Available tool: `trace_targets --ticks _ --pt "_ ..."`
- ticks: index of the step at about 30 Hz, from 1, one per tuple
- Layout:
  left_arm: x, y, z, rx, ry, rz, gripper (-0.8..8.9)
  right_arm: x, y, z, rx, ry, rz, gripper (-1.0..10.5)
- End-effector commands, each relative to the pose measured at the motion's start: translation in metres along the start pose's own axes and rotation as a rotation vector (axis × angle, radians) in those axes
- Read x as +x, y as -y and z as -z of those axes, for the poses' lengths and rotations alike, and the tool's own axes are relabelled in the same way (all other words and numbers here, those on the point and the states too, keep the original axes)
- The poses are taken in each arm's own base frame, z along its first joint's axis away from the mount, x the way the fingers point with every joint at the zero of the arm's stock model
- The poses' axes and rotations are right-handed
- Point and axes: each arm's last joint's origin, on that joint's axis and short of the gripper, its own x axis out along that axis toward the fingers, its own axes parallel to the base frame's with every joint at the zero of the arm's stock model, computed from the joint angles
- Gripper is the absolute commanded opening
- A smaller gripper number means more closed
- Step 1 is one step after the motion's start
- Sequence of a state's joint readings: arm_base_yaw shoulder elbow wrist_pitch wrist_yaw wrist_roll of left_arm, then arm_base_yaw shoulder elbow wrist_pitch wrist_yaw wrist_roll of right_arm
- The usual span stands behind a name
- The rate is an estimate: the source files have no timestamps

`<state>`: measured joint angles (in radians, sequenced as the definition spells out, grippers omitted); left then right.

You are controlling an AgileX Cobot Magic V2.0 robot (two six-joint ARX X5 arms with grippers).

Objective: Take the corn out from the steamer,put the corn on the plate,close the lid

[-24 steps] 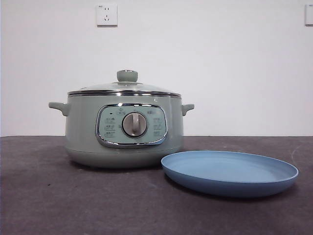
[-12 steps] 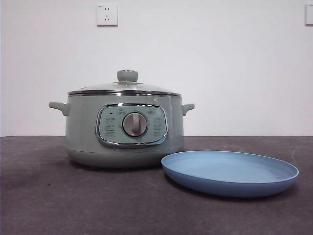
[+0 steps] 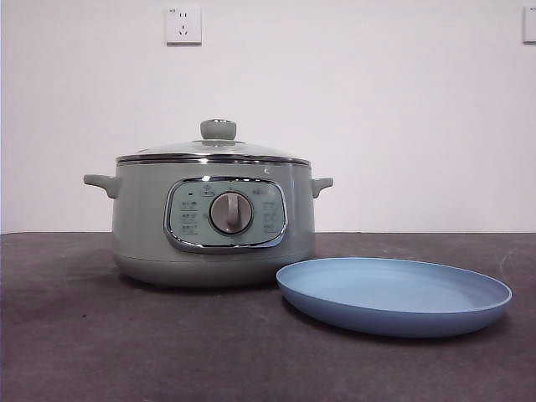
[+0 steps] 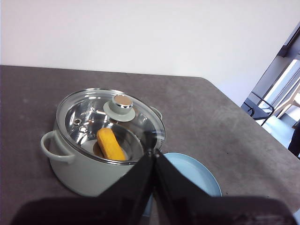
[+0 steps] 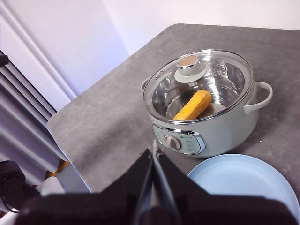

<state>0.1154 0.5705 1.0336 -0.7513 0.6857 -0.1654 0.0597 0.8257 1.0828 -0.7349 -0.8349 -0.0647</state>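
**Steamer closed, both arms waiting above the table**

Right now I am looking at the steamer [image 3: 213, 222] sitting on the dark grey table [image 3: 100, 352], with its control panel and silver dial [image 3: 230, 213] facing the front camera. The lid [image 3: 213, 151] is resting flat on the pot's rim, its pale green knob [image 3: 218, 130] pointing straight up. Through the glass in both wrist views I am seeing the corn [image 4: 110, 144] lying inside the steamer on the metal floor, stretched out lengthwise beneath the lid.

The plate [image 3: 394, 295] is sitting just beside the steamer on the side of the pot's right-hand handle in the front view, slightly nearer the camera, and nothing is lying on it.

I am holding both arms high and away from the things; neither is showing in the front view. The left gripper [image 4: 153, 157] is hanging above the table with its black jaws clenched together, tips meeting, grasping nothing. The right gripper [image 5: 153, 149] is hovering likewise, its jaws pressed together and empty.
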Motion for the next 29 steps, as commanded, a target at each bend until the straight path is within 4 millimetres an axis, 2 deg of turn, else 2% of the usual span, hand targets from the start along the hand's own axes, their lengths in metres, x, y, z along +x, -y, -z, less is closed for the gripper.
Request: trace_targets --ticks 1,5,6,13,19,23,29 --pt "0.001 0.000 -0.001 0.012 -0.006 0.006 0.63 0.000 -0.001 -0.001 -0.016 0.005 0.002 1.5" --pt "0.004 -0.002 -0.001 -0.002 -0.015 0.005 5.39 0.000 -0.001 -0.001 0.011 0.005 0.004 5.7" --pt "0.004 -0.003 -0.001 -0.003 -0.017 0.005 5.66 0.000 -0.001 -0.001 0.012 0.005 0.004 6.0" --pt "0.012 -0.008 -0.003 -0.020 -0.048 0.053 5.66 0.000 0.000 -0.001 0.013 0.004 0.004 6.0" --pt "0.029 -0.018 -0.012 -0.011 -0.045 0.067 5.66 0.003 0.003 -0.002 0.021 -0.004 0.003 6.0" --pt "0.049 -0.026 -0.020 0.004 -0.049 0.101 5.66 0.007 0.007 -0.002 0.036 -0.016 0.002 6.0" --pt "0.094 -0.038 -0.027 0.031 -0.066 0.140 5.66 0.012 0.013 -0.001 0.056 -0.033 0.001 6.0"
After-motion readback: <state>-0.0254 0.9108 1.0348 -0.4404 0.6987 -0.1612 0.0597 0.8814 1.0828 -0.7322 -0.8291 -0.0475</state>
